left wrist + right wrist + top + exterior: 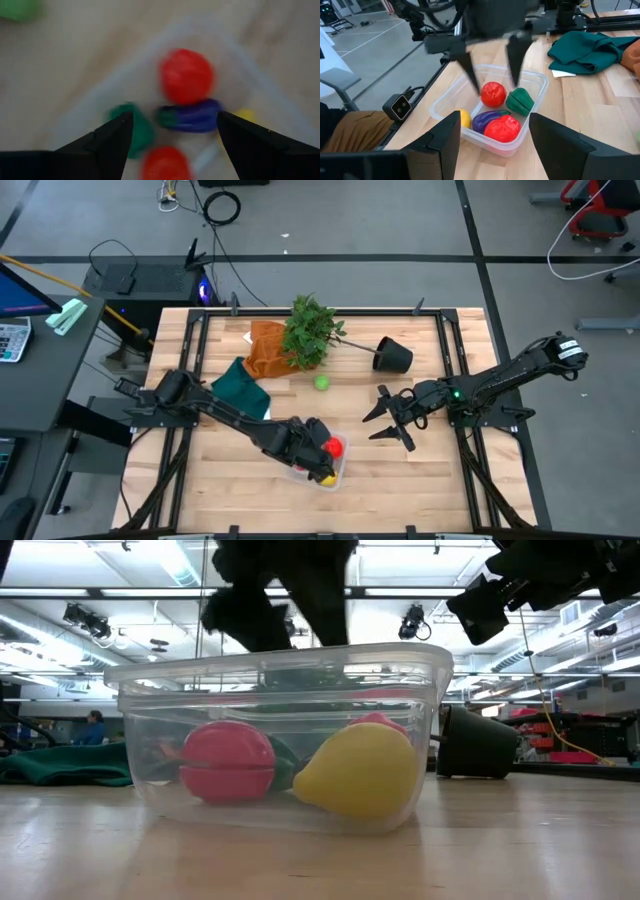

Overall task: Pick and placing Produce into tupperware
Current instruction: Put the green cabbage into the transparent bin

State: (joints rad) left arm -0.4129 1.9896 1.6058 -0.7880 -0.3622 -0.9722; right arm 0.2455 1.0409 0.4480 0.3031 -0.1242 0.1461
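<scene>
The clear tupperware [336, 472] stands near the table's front edge, at the middle. In it lie a red piece [493, 94], a green piece [520, 100], a purple piece [487, 120], a second red piece [502, 129] and a yellow piece [464, 119]. My left gripper [492, 75] hangs open just above the tub, pointing down, with nothing between its fingers. A green ball [321, 383] rests on the wood farther back. My right gripper [368, 428] hovers open to the right of the tub, holding nothing.
A leafy plant [310, 330] lies tipped over at the back, its black pot [393, 356] on its side. An orange cloth [268, 348] and a dark green cloth [242, 387] lie at the back left. Bare wood stretches along the front right.
</scene>
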